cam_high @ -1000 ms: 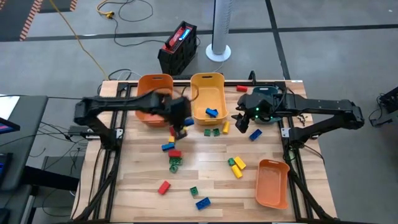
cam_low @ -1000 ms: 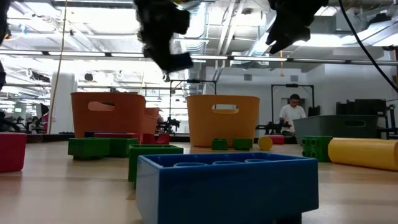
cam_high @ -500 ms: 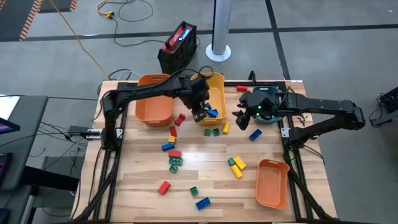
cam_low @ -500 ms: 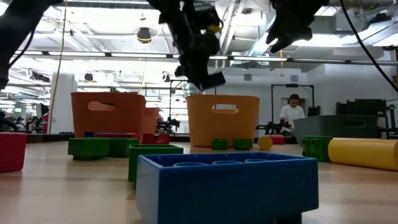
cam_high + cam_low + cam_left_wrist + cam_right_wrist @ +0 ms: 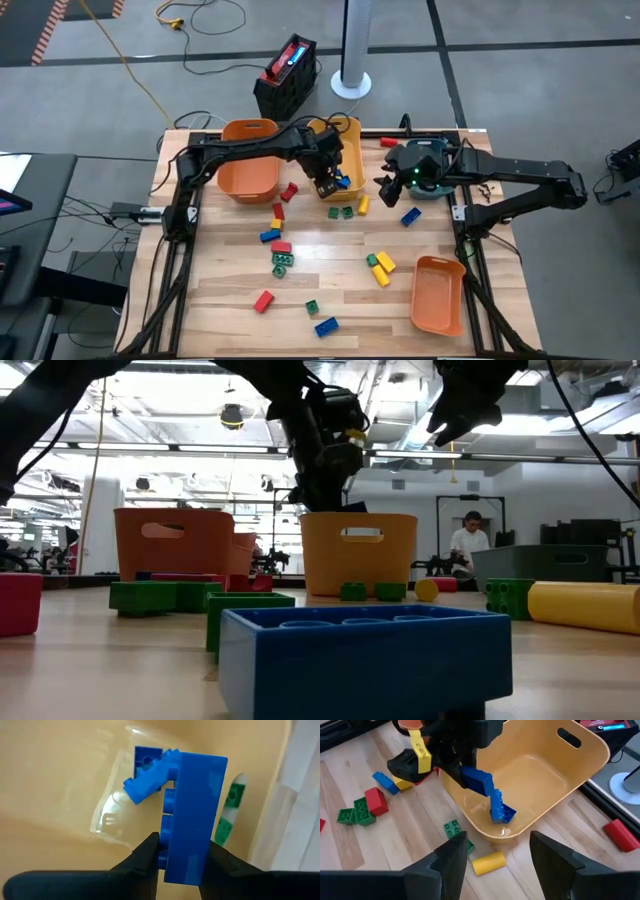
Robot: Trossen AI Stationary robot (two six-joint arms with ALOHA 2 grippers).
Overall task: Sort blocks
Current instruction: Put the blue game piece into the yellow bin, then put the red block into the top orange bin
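Observation:
My left gripper hangs over the near end of the yellow bin, shut on a blue brick, which also shows in the right wrist view. A second blue brick lies tilted on the bin's floor. Other red, blue, green and yellow bricks lie scattered on the table, among them a green pair and a yellow one just in front of the bin. My right gripper is open and holds nothing; it hovers to the right of the yellow bin. My left gripper pinches the blue brick between its two fingers, at the brick's end nearest the gripper. The fingers come from above, pointing down into the bin. The brick is lifted clear and stands out lengthwise beyond the fingertips, studs toward one finger.
An orange bin stands left of the yellow one, a second orange bin at the near right corner, and a teal bin under the right arm. Loose bricks cover the table's middle. A person stands far behind the table.
My left gripper has carried the blue brick from the table in front of the orange bin toward the right and far side, then down over the yellow bin's near end. It has stayed shut on the brick. The right arm has kept still.

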